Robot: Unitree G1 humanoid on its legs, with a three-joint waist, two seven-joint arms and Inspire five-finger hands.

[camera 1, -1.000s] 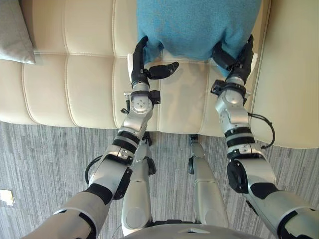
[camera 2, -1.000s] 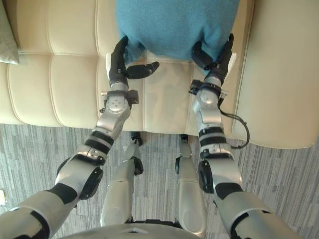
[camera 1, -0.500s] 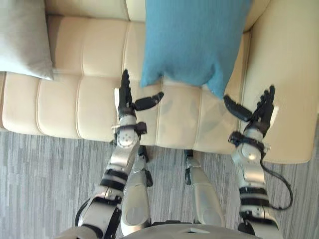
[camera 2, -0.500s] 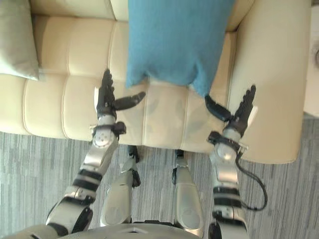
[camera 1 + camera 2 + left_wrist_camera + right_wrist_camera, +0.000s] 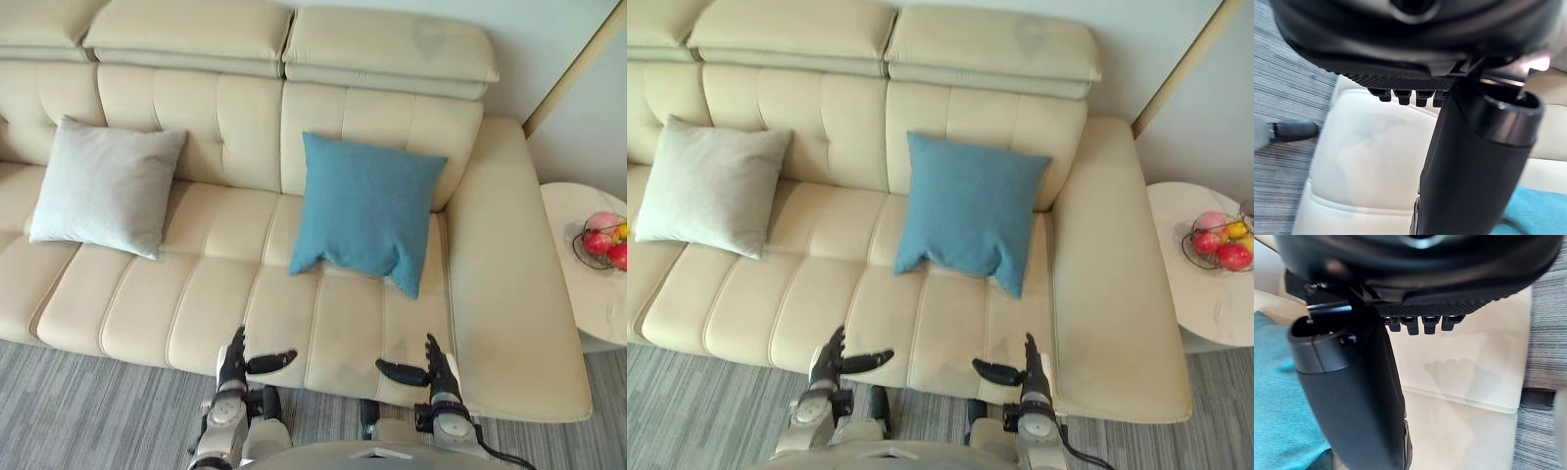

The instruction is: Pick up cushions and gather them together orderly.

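A blue cushion point(image 5: 367, 211) leans upright against the backrest of the cream sofa point(image 5: 206, 304), right of its middle. A grey cushion point(image 5: 103, 186) leans against the backrest further left, well apart from the blue one. My left hand point(image 5: 235, 360) and right hand point(image 5: 431, 367) hover over the seat's front edge, both open with straight fingers and thumbs pointing inward, holding nothing. In the left wrist view the thumb point(image 5: 1469, 166) stands over bare seat leather with blue cushion point(image 5: 1542, 218) past it. The right wrist view shows the blue cushion point(image 5: 1278, 406) beside the thumb point(image 5: 1352, 396).
A round white side table point(image 5: 588, 264) stands right of the sofa and carries a wire basket of fruit point(image 5: 604, 238). The sofa's wide right armrest point(image 5: 509, 284) lies between it and the seat. Grey striped carpet point(image 5: 59, 411) runs in front.
Both hands let go of the blue cushion and drew back to the seat's front edge. The cushion now rests against the backrest. The camera has pulled back, showing more of the sofa.
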